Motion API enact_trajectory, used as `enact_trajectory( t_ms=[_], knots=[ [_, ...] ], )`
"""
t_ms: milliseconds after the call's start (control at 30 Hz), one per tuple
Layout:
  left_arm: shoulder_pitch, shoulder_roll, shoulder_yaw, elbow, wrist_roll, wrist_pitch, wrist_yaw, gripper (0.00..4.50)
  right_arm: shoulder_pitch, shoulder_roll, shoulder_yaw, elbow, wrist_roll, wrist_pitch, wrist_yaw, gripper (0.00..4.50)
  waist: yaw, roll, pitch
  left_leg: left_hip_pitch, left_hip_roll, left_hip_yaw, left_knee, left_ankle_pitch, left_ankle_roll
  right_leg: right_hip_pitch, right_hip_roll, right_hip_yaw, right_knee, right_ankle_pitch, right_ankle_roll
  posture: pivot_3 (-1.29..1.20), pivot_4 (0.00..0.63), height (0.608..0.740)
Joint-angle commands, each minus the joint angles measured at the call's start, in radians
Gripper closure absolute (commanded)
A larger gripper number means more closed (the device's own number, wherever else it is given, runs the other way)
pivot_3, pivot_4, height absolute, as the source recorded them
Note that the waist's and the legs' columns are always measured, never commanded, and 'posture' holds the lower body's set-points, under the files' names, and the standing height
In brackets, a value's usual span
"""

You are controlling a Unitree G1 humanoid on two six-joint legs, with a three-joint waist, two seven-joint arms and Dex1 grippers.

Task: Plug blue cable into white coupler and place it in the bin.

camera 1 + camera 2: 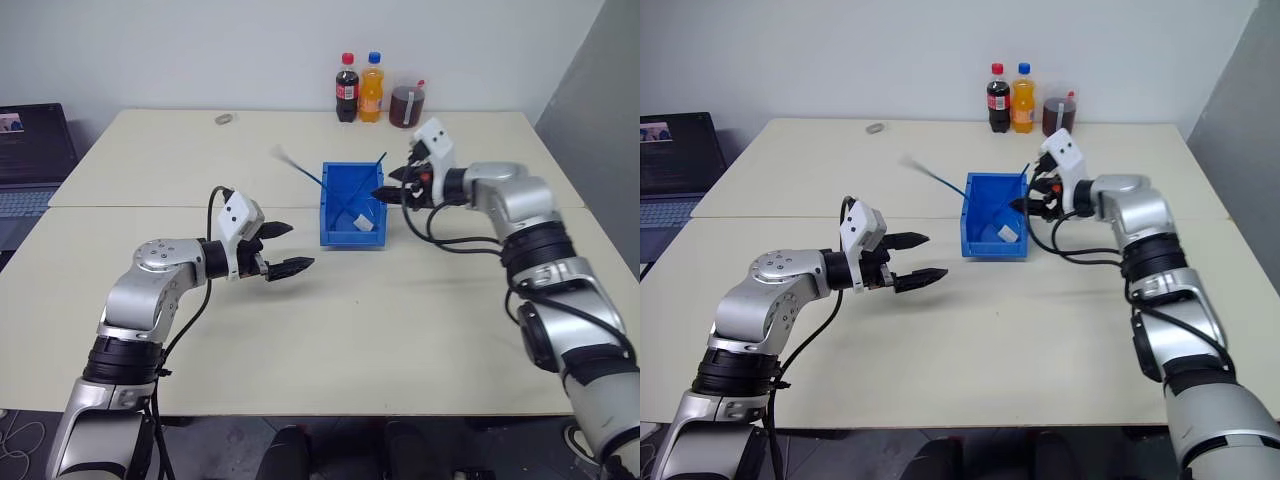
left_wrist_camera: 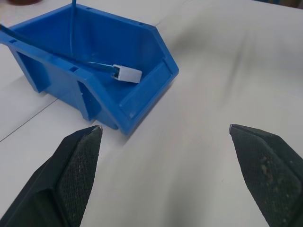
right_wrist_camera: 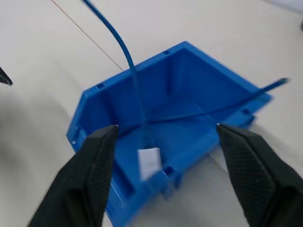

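The blue bin [image 1: 340, 237] stands mid-table with its lowered lip facing me. Inside it lies the white coupler [image 1: 365, 224] with the blue cable [image 3: 120, 45] plugged into it. The cable's free lengths stick out over the bin's left rim [image 1: 296, 166] and its right rim. My right gripper [image 1: 388, 186] hovers open at the bin's right rim, nothing between its fingers [image 3: 102, 156]. My left gripper [image 1: 298, 247] is open and empty, above the table to the left of the bin and in front of it. The left wrist view shows the coupler [image 2: 129, 74] on the bin floor.
A cola bottle [image 1: 346, 88], an orange soda bottle [image 1: 372, 88] and a cup of dark drink [image 1: 407, 105] stand at the table's far edge. A small ring [image 1: 224, 119] lies far left. A laptop [image 1: 30, 150] sits beyond the left edge.
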Motion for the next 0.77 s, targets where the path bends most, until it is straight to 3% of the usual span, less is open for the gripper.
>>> enact_trajectory(
  t_ms=[33,233,433,633,767],
  knots=[
    [-0.031,0.014,0.014,0.028,0.033,-0.045,0.023,0.00,-0.006,-0.069,0.026,-0.045,-0.045,-0.068,0.096,0.02,0.000,0.000,0.000,0.000,0.000,0.000,0.000,0.000,0.000,0.000,0.000,0.000,0.000,0.000,0.000,0.00,0.150,0.740],
    [-0.033,-0.001,0.066,0.065,0.068,-0.081,0.134,0.00,0.127,-0.126,-0.050,-0.281,0.031,0.000,0.125,0.02,-0.004,0.000,0.001,0.000,0.000,0.000,0.000,0.000,0.000,0.000,0.000,0.000,0.000,0.000,0.000,0.00,0.150,0.740],
    [-0.034,0.022,0.091,0.081,0.062,-0.086,0.139,0.00,0.321,-0.189,-0.130,-0.565,0.129,0.109,0.131,0.02,0.003,0.000,0.001,-0.002,0.000,-0.001,0.002,0.000,0.000,0.000,-0.001,-0.001,0.000,0.000,0.000,0.00,0.150,0.740],
    [-0.013,0.048,0.098,0.063,0.080,-0.094,0.149,0.00,0.488,-0.179,-0.263,-0.774,0.234,0.232,0.017,0.02,0.005,-0.001,0.001,-0.002,0.000,-0.002,0.003,0.000,0.000,0.000,0.000,-0.001,0.001,0.000,0.000,0.00,0.150,0.740],
    [0.003,0.048,0.109,0.039,0.048,-0.073,0.137,0.00,0.582,-0.162,-0.285,-0.849,0.255,0.252,-0.047,0.02,0.008,-0.001,0.001,-0.002,0.000,-0.001,0.003,0.000,0.000,0.000,-0.001,-0.001,0.001,0.000,0.000,0.00,0.150,0.740]
  ],
)
